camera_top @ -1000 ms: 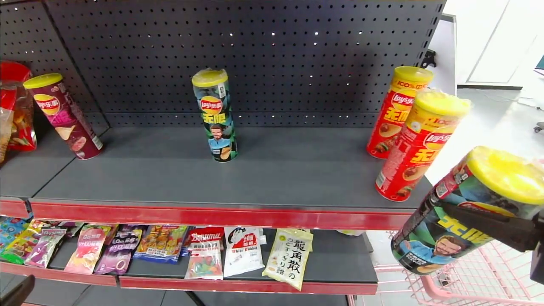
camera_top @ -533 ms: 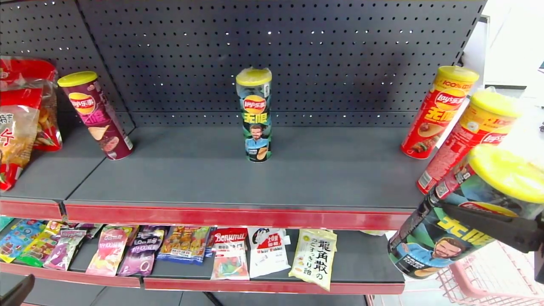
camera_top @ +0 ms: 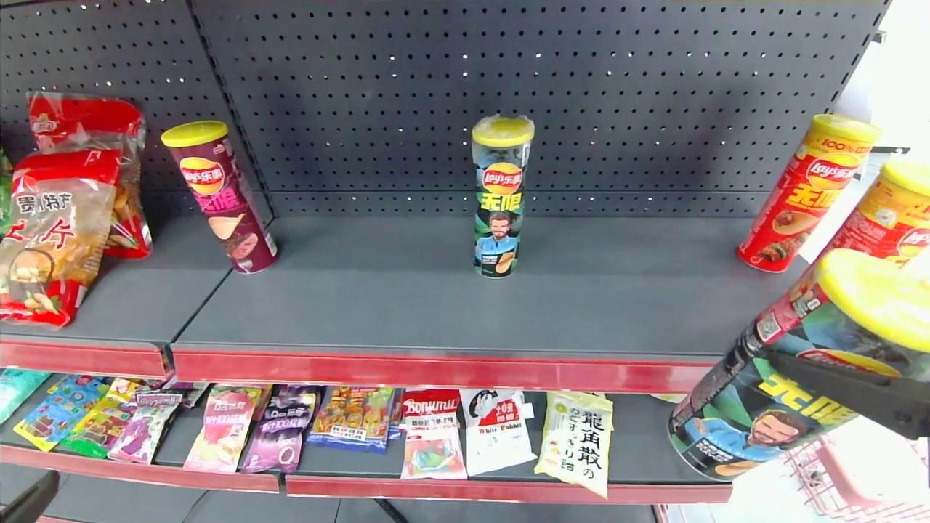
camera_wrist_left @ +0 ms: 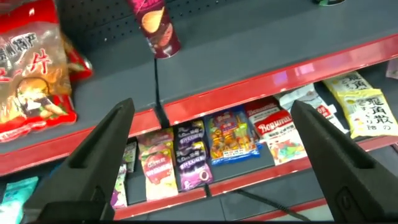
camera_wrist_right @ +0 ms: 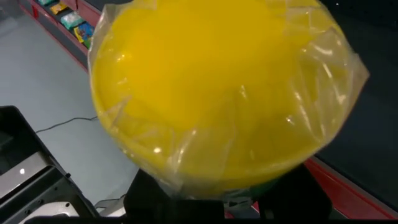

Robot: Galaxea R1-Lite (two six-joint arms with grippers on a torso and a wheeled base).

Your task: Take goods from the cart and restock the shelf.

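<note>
My right gripper (camera_top: 828,378) is shut on a green-and-black chip can (camera_top: 785,378) with a yellow lid (camera_wrist_right: 214,90), held tilted in front of the shelf's right end, crossing the red shelf lip (camera_top: 443,369) in view. A matching green can (camera_top: 500,196) stands upright mid-shelf. Two red cans (camera_top: 810,192) (camera_top: 883,214) stand at the right, a purple can (camera_top: 218,196) at the left. My left gripper (camera_wrist_left: 211,155) is open, low in front of the lower shelf, with nothing between its fingers.
Red snack bags (camera_top: 54,225) sit at the shelf's far left. The lower shelf (camera_top: 501,488) carries a row of candy packets (camera_top: 349,421). A pink cart (camera_top: 850,479) stands at the lower right. The grey shelf (camera_top: 617,290) is bare between the cans.
I have moved left, so the whole shelf scene has slid right in view. The right gripper still holds the green can in about the same spot in view.
</note>
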